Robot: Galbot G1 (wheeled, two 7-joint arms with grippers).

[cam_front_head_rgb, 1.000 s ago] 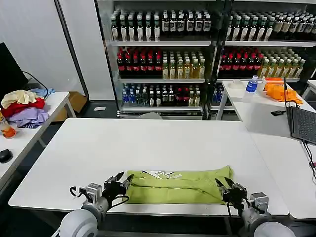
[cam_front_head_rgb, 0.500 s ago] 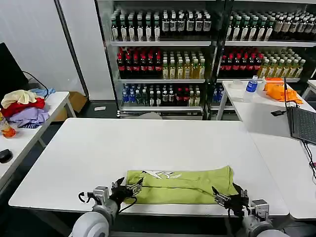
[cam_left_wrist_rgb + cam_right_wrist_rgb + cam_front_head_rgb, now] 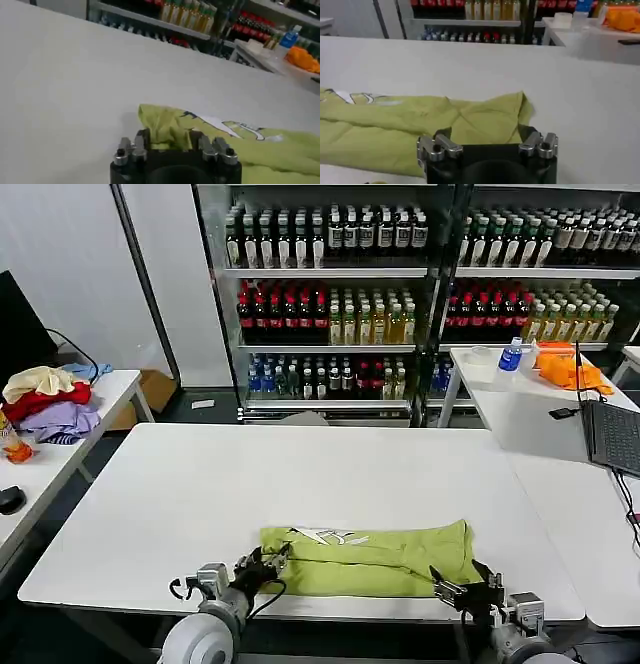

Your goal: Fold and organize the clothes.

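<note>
The lime yellow-green T-shirt (image 3: 370,559) lies as a long folded strip near the front edge of the white table (image 3: 300,474), its white print (image 3: 325,536) facing up towards the left end. My left gripper (image 3: 268,564) is at the shirt's left end. In the left wrist view that gripper (image 3: 169,142) is shut on a bunched-up fold of the T-shirt (image 3: 270,150). My right gripper (image 3: 455,587) is at the near right corner. In the right wrist view it (image 3: 485,132) stands open, fingers wide apart over the T-shirt (image 3: 395,130), gripping nothing.
A side table on the left holds a red, cream and lavender clothes pile (image 3: 45,404) and a mouse (image 3: 10,499). On the right table are a laptop (image 3: 610,434), an orange cloth (image 3: 565,369) and a blue bottle (image 3: 510,354). Shelves of bottles (image 3: 330,304) stand behind.
My left gripper moved right onto the shirt's left end and shut on it, nudging that edge rightward. My right gripper dropped lower at the right corner and stays open.
</note>
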